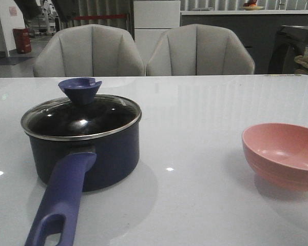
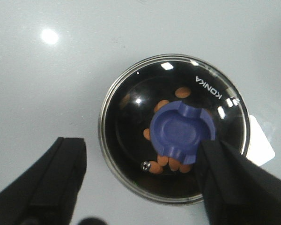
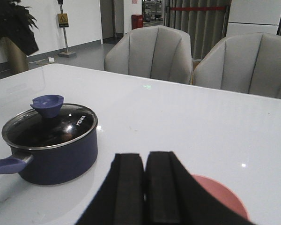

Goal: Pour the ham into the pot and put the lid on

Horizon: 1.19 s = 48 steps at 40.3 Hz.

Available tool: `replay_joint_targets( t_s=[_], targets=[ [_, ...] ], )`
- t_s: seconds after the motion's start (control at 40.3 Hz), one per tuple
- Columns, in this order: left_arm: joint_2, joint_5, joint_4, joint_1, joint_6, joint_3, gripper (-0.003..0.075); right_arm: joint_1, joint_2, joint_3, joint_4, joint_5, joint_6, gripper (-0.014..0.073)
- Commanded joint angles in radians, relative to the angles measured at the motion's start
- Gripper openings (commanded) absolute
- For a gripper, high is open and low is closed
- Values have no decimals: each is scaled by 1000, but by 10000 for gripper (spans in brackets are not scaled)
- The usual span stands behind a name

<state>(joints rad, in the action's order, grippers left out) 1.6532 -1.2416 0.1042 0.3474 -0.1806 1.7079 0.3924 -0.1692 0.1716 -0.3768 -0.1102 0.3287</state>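
black fingers [image 2: 47,187] of the left tool [image 2: 140,183] fill the near edge of the left wrist view, spread wide apart and holding nothing, hanging above the lid [image 2: 174,129]; one finger overlaps the lid's rim in that view and the other stands off over bare tabletop [image 2: 47,84]. between them the flared purple-blue knob [image 2: 181,133] sits at the middle of the dark glass disc, which bears white lettering near its steel rim. through the glass, small orange-pink chunks of ham [image 2: 167,161] show on the black bottom around and under the knob. the lid rests level on the pot [image 1: 87,159], a dark navy saucepan on the left of the tabletop in the front view, its long handle [image 1: 59,202] reaching toward the camera with a slot near the end. the right tool [image 3: 145,187] has its two black fingers pressed together with nothing between them, and it hangs on the near side of the pink bowl [image 1: 282,154], which stands well apart from the pot on the right of the tabletop; nothing shows inside it. two pale chairs [image 1: 90,51] stand behind the far edge.
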Motion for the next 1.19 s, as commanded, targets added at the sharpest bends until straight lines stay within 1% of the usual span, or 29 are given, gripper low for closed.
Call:
replay_joint_targets(
  t_s=[0.0, 0.223, 0.372, 0.596, 0.844, 1.117, 1.167],
  targets=[
    [-128, -32, 5, -57, 12, -47, 457, 1, -7, 27, -7, 71, 8, 136],
    [-342, 61, 5, -207, 1, -287, 426, 1, -7, 27, -7, 71, 8, 136],
    [-520, 207, 5, -280, 1, -458, 426, 1, -7, 27, -7, 71, 8, 136],
    [-774, 389, 5, -287, 1, -665, 427, 1, -7, 27, -7, 71, 8, 136],
    [-1098, 625, 5, -287, 1, -934, 426, 1, -7, 27, -7, 71, 8, 136],
    [-1423, 759, 15, -275, 1, -1198, 424, 1, -7, 27, -7, 71, 8, 136],
    [-1475, 779, 19, -271, 1, -1240, 407, 1, -7, 27, -7, 71, 8, 136]
  ],
)
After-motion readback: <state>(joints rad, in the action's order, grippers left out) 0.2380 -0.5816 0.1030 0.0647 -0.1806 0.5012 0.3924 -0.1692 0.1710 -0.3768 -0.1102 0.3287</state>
